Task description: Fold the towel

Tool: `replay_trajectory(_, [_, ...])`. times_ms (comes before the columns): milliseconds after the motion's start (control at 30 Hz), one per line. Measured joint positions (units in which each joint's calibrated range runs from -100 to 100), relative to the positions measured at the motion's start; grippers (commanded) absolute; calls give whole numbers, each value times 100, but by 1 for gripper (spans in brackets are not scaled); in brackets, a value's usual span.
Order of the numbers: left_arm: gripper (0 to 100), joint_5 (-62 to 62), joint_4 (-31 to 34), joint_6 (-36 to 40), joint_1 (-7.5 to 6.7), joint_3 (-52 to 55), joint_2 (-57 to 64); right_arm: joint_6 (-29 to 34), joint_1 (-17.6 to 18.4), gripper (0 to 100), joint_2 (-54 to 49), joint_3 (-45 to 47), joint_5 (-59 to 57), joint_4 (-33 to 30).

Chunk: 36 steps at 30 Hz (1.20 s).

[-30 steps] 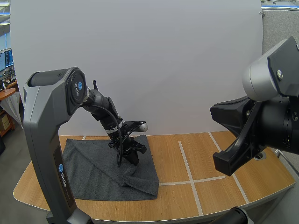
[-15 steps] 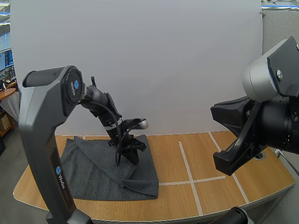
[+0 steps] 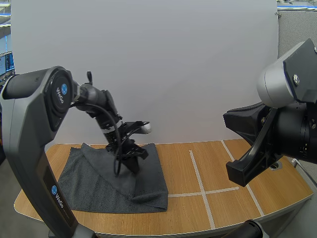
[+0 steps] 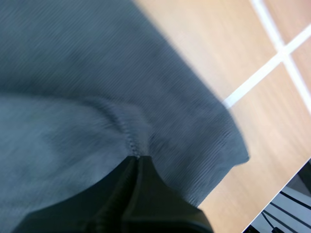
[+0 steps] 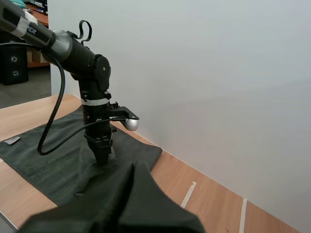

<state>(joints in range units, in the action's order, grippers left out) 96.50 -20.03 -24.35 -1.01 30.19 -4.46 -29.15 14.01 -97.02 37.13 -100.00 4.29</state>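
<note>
Wood table [image 3: 237, 198], crossed by white tape lines [image 3: 198, 178], carries the dark grey towel [image 3: 94, 181] on its left half, spread from near the rear edge almost to the front one. The cloth's left side is partly cut off behind the left arm [image 3: 29, 148]. Fabric rises in a ridge from the front right corner up to my left gripper [image 3: 132, 166], whose tips pinch a stitched hem; how much cloth sits between them is hidden by the fingers themselves. My right gripper [image 5: 133, 167] hangs well apart from the towel, fingers pressed together as one dark wedge, holding nothing. The bulky right arm [image 3: 282, 129] covers the table's right end in the high view.
</note>
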Motion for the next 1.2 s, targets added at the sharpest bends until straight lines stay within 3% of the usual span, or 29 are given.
replay_trajectory(400, [0, 247, 141, -597, 1009, 710, 720, 0, 0, 0, 0, 0, 0, 46])
replay_trajectory(600, [0, 251, 153, -884, 1379, 945, 985, 0, 0, 0, 0, 0, 0, 135])
replay_trajectory(867, [0, 251, 153, -1188, 1756, 1394, 1188, 0, 0, 0, 0, 0, 0, 308])
replay_trajectory(1200, [0, 266, 153, -1449, 2054, 1789, 1237, -60, 0, 0, 0, 0, 0, 340])
